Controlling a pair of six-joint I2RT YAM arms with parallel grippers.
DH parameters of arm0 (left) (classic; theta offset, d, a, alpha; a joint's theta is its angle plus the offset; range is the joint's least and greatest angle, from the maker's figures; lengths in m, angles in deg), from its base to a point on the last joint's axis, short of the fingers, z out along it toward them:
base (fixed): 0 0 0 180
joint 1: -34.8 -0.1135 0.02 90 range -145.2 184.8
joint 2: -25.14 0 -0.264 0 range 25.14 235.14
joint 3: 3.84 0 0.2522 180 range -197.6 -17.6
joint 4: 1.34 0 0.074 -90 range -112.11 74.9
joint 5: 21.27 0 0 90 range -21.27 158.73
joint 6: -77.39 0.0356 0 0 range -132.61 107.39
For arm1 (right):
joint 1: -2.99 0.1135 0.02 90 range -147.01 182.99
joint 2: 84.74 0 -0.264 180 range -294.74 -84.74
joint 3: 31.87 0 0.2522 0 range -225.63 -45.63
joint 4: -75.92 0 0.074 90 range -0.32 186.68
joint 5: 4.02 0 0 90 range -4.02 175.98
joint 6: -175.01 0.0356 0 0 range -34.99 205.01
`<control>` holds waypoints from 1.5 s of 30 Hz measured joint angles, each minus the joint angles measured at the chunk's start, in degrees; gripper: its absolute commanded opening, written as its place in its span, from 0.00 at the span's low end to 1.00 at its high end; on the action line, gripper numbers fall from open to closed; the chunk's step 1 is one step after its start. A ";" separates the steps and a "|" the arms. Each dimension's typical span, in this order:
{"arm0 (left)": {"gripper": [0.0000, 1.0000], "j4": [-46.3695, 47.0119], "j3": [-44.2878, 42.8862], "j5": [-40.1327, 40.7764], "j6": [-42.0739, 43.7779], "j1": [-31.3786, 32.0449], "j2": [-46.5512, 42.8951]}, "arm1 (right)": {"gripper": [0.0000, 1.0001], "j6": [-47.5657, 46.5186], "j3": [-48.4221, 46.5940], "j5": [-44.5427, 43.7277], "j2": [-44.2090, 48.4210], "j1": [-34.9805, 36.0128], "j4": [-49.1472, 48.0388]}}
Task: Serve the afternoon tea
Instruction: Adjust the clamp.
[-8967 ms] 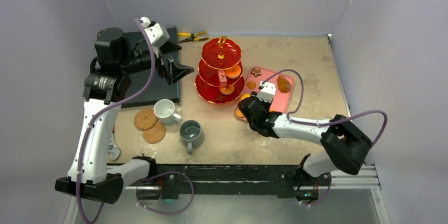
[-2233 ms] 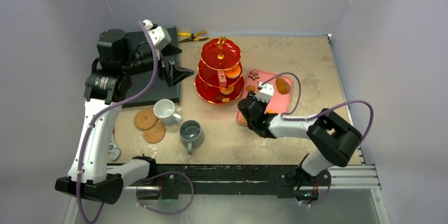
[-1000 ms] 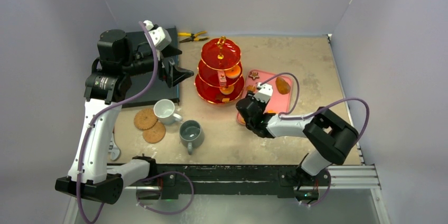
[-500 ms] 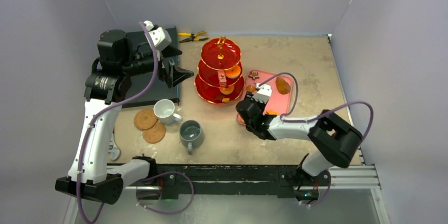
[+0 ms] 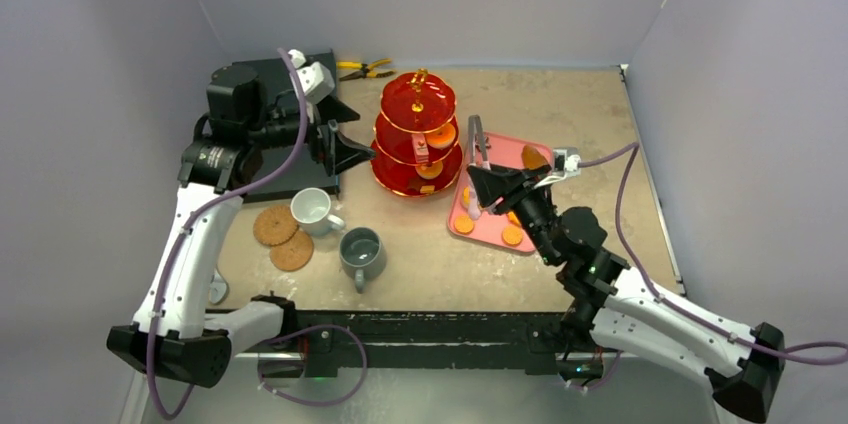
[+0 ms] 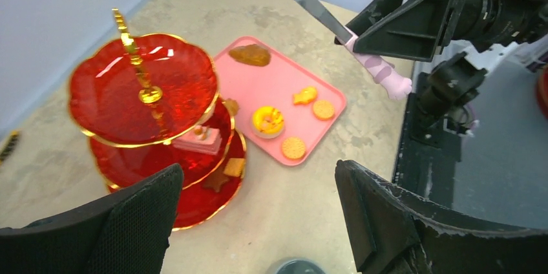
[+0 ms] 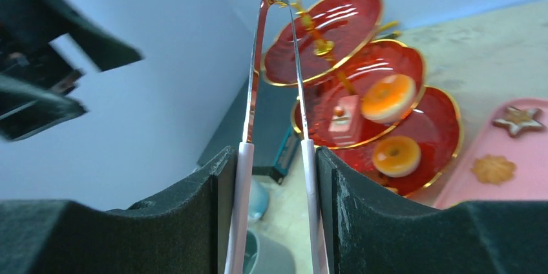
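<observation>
Clamping tongs [image 7: 249, 93] in the half-closed right gripper [image 7: 274, 164], left gripper [image 6: 257, 177] wide and empty, needed tips turned back past the gripper, not down onto tray [image 6: 258, 83] biscuits [image 6: 294, 148].

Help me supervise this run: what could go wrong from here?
The tongs in the right end effector seem held backwards, joined end outward, so they may not pick up biscuits. That end points at the red stand; a swing could knock it. The open left end effector hovers close beside the stand.

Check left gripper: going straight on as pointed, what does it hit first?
Probably the red three-tier stand: the open left gripper points at its lower tiers from the side. Height is hard to judge.
</observation>
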State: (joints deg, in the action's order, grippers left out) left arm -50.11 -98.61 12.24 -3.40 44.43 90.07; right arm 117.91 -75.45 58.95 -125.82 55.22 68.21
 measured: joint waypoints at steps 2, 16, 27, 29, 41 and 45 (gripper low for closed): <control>0.87 1.60 1.55 -0.22 -1.77 1.70 0.44 | 0.49 -0.98 -0.46 3.67 0.76 0.02 0.07; 0.81 7.48 1.64 12.63 -5.22 13.66 9.07 | 0.49 -3.61 -9.70 18.47 -7.43 0.02 -3.37; 0.80 13.57 1.44 17.84 -7.32 17.09 9.53 | 0.49 -3.37 -13.35 22.53 -16.02 0.02 -8.74; 0.80 14.16 1.40 18.60 -7.37 17.86 9.75 | 0.48 -3.34 -13.68 22.77 -16.92 0.02 -9.81; 0.80 14.84 -3.10 19.85 -8.15 18.27 11.82 | 0.46 -2.93 -16.11 26.10 -23.23 0.02 -11.58; 0.80 14.84 -3.30 19.63 -8.13 18.29 11.98 | 0.46 -2.91 -16.68 26.67 -24.24 0.02 -11.34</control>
State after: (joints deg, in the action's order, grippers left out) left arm -35.27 -101.91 31.86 -11.53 62.72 102.05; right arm 115.01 -92.13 85.62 -150.06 55.24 56.87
